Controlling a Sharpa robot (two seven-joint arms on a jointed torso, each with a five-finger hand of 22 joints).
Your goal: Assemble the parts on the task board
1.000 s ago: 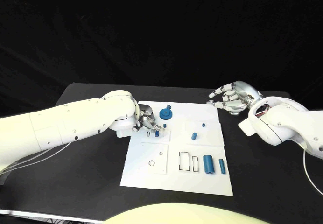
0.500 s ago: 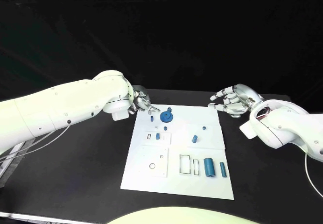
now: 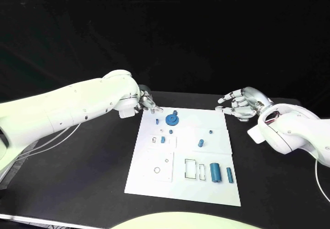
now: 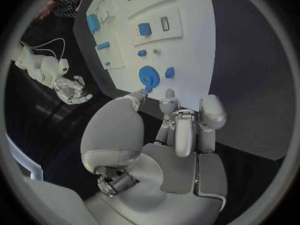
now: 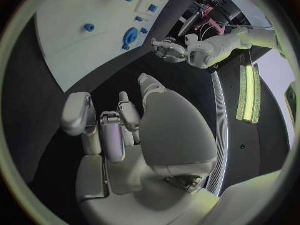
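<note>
Mid-table on the black table (image 3: 82, 171) lies the task board (image 3: 185, 188), a white plate with blue parts spread over it. Near its far edge sits a round blue gear-like part (image 3: 172, 119) with a small blue piece (image 3: 159, 121) just beside it on the left-arm side. Further in, a small blue peg (image 3: 163, 140) stands at a small rectangular outline, and another blue peg (image 3: 201, 142) lies toward the right-arm side, with a tiny blue dot (image 3: 210, 131) beyond it. At the near part of the board two blue cylinders lie side by side, a thicker one (image 3: 215, 172) and a thinner one (image 3: 230, 175), next to two empty rectangular outlines (image 3: 188, 168). A small round hole (image 3: 157, 170) shows in the raised square panel nearer the left arm.

Left hand (image 3: 147, 102) hovers at the board's far corner on the left-arm side, just beside the gear-like part; fingers apart, nothing in them. Left wrist view confirms it: fingertips (image 4: 167, 93) loose and spread above the board edge, gear-like part (image 4: 149, 77) just past them, not touched.

Right hand (image 3: 239, 105) is off the board's far corner on the right-arm side, over bare table, fingers partly curled but apart and holding nothing. Right wrist view shows the same released hand (image 5: 119, 120), with the board (image 5: 75, 45) and its parts well apart from it.
</note>
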